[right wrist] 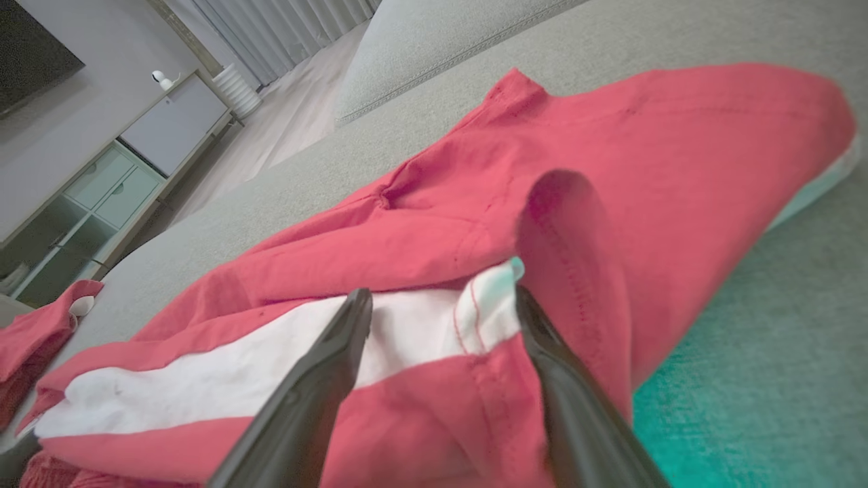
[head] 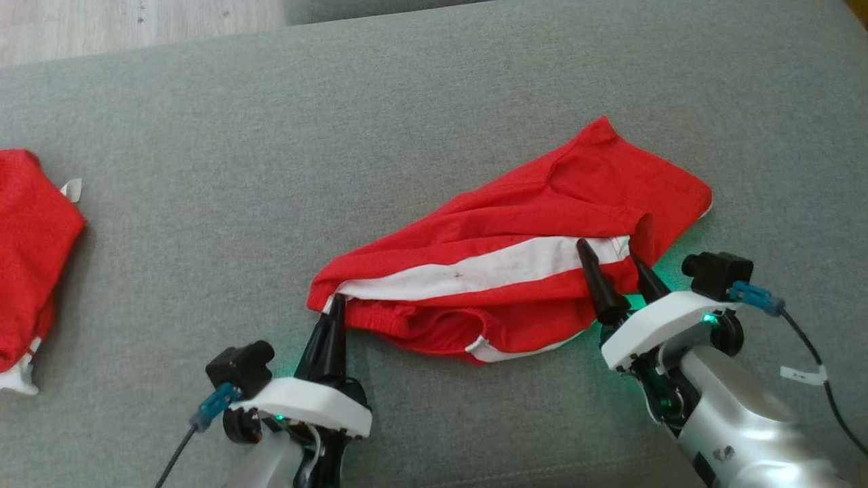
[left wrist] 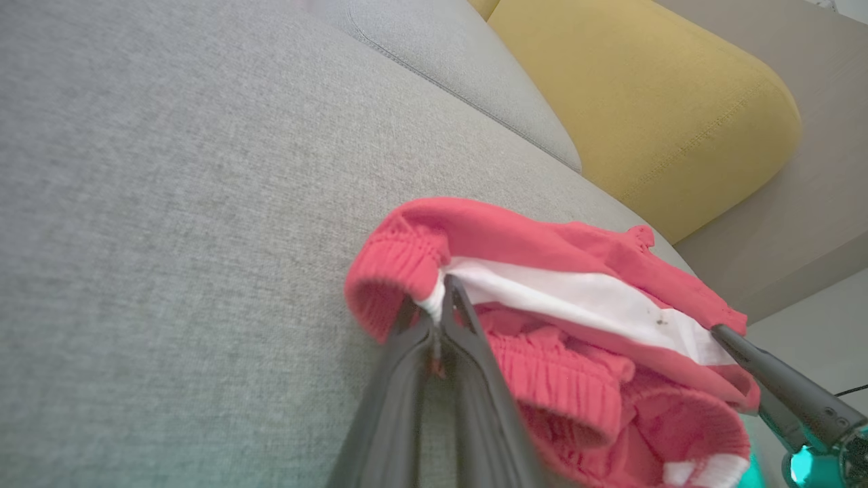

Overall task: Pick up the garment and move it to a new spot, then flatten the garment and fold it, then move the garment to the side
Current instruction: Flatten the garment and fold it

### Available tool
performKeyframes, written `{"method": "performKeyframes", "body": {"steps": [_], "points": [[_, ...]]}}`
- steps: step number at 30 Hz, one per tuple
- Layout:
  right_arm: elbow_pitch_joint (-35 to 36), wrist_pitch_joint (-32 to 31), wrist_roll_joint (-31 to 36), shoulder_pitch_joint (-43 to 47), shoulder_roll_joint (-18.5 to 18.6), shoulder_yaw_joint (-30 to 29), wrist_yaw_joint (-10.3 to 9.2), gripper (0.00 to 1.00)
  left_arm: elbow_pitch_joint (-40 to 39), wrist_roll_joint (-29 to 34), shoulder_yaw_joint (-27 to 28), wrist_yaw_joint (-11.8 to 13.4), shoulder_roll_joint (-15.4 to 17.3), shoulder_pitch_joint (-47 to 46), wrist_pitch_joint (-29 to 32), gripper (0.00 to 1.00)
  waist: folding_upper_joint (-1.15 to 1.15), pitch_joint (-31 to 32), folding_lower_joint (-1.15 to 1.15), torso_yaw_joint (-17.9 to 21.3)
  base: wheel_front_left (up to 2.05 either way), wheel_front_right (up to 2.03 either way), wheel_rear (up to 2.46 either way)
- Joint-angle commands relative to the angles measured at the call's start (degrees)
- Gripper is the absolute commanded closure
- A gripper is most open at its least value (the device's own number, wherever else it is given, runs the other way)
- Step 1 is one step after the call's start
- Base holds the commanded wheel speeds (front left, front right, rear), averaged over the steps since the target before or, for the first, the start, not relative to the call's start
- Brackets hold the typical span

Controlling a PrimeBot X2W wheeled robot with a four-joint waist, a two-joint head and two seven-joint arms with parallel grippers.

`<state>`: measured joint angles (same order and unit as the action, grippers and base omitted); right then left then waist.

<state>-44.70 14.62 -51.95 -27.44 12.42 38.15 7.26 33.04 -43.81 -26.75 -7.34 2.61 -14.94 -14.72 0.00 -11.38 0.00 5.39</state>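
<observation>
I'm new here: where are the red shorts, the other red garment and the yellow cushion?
red shorts (head: 529, 210), head view, upper red panel.
other red garment (head: 30, 237), head view, its middle.
yellow cushion (left wrist: 644, 102), left wrist view, its top.

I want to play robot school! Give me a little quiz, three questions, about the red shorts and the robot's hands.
1. True or false: the left hand is shut on one end of the red shorts.
2. The right hand sits open, its fingers either side of a stripe on the shorts. What colour is the stripe? A white, B blue, C yellow.
3. Fill in: in the head view, a second red garment lies at the ____ edge of the grey sofa.

Key: 1 true; 2 A; 3 left.
</observation>
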Motion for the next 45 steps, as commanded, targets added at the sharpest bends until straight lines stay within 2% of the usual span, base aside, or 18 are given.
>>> {"method": "performKeyframes", "body": {"steps": [1,9,10,11,13,14,20,24,30,35,40,45], "points": [[2.13,0.38,-1.05,-0.22,0.94,1.11,0.23,0.0,-0.23,0.18,1.93,-0.14,0.27,-0.79,-0.28,1.0,0.0,0.03,0.0,0.02,0.0,0.0,0.0],[4.02,0.38,-4.54,0.39,2.36,1.68,0.23,0.0,-0.07,0.55,2.08,-0.14,0.27,-0.79,-0.28,1.0,0.0,0.12,0.0,0.14,0.0,0.0,0.0],[4.09,0.38,-4.59,0.46,2.52,1.81,0.23,0.03,-0.04,0.58,2.08,-0.14,0.27,-0.78,-0.28,1.0,0.0,0.17,0.0,0.14,0.0,0.0,0.0],[3.99,0.38,-4.72,0.55,2.62,1.96,0.23,0.35,0.01,0.57,2.06,-0.14,0.27,-0.76,-0.28,1.0,0.0,0.23,0.0,0.14,0.0,0.0,0.0],[3.39,0.38,-4.76,0.51,2.73,2.31,0.23,0.89,0.14,0.54,2.04,-0.14,0.27,-0.74,-0.28,1.0,0.0,0.32,0.0,0.11,0.0,0.0,0.0],[3.07,0.38,-4.89,0.43,2.71,2.52,0.23,1.0,0.19,0.5,2.04,-0.14,0.27,-0.75,-0.28,1.0,0.0,0.32,0.0,0.08,0.0,0.0,0.0],[-0.42,0.38,-5.54,-0.66,2.14,5.03,0.23,1.0,0.32,0.36,2.21,-0.14,0.27,-0.82,-0.28,1.0,0.0,0.93,0.0,-0.38,0.0,0.0,0.0],[0.19,0.38,-5.11,-1.26,2.21,4.8,0.23,1.0,-0.24,0.35,3.13,-0.14,0.27,-0.65,-0.28,1.0,0.0,1.95,0.0,-0.54,0.0,0.0,0.0],[8.19,0.38,-1.62,-0.77,2.63,-0.64,0.23,1.0,-4.86,1.68,5.37,-0.14,0.27,-1.57,-0.28,1.0,0.0,6.28,0.0,-0.42,0.0,0.0,0.0],[17.12,0.38,0.5,-0.69,3.43,-5.54,0.23,1.0,-9.08,4.4,4.07,-0.14,0.64,-6.69,-0.28,1.0,0.0,11.14,0.0,-0.35,0.0,0.0,0.0],[24.4,0.38,1.86,-2.63,5.14,-11.32,0.23,1.0,-12.14,1.81,-1.13,-0.14,5.61,-15.83,-0.02,1.0,0.0,14.77,0.0,-0.16,0.0,0.0,0.0],[28.92,0.38,1.13,-5.16,7.28,-14.74,0.23,1.0,-15.71,-4.06,-4.56,-0.14,10.5,-23.94,4.23,1.0,0.0,16.08,0.0,0.47,0.0,0.0,0.0]]}}
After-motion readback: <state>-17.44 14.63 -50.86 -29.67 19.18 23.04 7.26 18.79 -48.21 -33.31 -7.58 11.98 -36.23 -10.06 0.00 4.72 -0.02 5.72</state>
